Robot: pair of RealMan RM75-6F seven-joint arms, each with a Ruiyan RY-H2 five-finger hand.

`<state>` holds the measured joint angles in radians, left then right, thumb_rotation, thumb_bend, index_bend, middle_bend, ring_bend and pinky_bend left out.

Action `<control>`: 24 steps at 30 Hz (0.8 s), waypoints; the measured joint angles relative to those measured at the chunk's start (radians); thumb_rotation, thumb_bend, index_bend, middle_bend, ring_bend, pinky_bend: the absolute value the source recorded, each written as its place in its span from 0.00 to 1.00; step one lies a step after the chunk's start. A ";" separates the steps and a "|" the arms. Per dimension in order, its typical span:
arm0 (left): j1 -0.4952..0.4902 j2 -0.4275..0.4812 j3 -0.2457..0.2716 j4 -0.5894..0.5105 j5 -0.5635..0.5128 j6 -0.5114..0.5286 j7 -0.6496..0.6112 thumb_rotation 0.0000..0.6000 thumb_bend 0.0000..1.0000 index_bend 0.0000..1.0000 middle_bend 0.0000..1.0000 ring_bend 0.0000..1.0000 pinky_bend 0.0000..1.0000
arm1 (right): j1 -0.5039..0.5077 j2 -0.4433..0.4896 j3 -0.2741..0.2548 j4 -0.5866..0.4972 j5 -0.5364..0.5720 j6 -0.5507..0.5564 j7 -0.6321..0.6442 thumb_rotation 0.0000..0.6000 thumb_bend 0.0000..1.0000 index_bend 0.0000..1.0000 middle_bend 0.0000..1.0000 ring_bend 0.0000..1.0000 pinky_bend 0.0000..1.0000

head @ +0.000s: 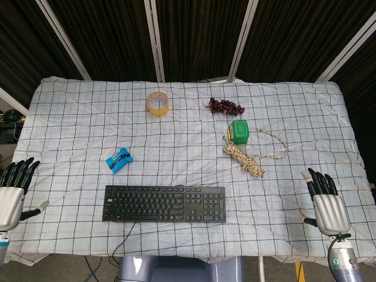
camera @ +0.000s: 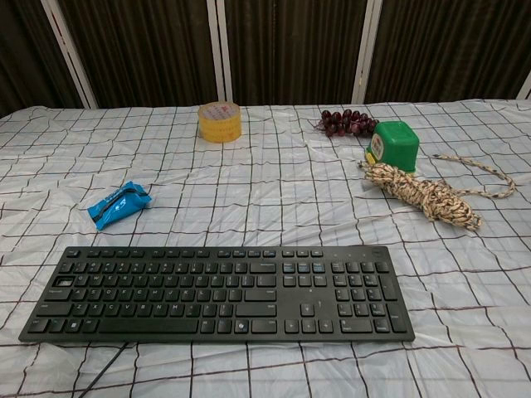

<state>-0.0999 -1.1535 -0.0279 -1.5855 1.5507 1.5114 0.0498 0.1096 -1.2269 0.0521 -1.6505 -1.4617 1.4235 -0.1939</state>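
1. Head view: left hand at the table's near left edge, fingers extended and apart, holding nothing.
2. Right hand at the near right edge, fingers extended, holding nothing.
3. Black keyboard lies between the hands, near front centre, well apart from both.
4. Blue packet just behind the keyboard's left end.
5. Coiled rope touching the green container.
6. Tape roll and grapes toward the far edge.

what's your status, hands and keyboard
Left hand open, right hand open, both holding nothing at the table edges. Black keyboard flat between them, untouched. Blue packet and rope bundle lie beyond it, nothing blocking.
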 measured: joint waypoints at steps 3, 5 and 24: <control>0.000 0.000 0.000 0.000 0.001 0.001 -0.001 1.00 0.12 0.00 0.00 0.00 0.00 | 0.000 0.001 -0.001 -0.001 -0.001 -0.001 0.001 1.00 0.12 0.00 0.00 0.00 0.00; 0.001 0.001 0.000 0.000 0.000 0.002 -0.001 1.00 0.12 0.00 0.00 0.00 0.00 | 0.000 0.002 -0.003 -0.002 -0.003 -0.002 0.001 1.00 0.12 0.00 0.00 0.00 0.00; 0.001 -0.002 -0.003 0.001 0.000 0.005 -0.014 1.00 0.12 0.00 0.00 0.00 0.00 | 0.042 0.039 -0.038 -0.036 -0.084 -0.071 0.029 1.00 0.12 0.00 0.16 0.13 0.17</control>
<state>-0.0992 -1.1552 -0.0306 -1.5841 1.5507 1.5164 0.0356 0.1520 -1.1877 0.0137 -1.6867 -1.5455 1.3523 -0.1649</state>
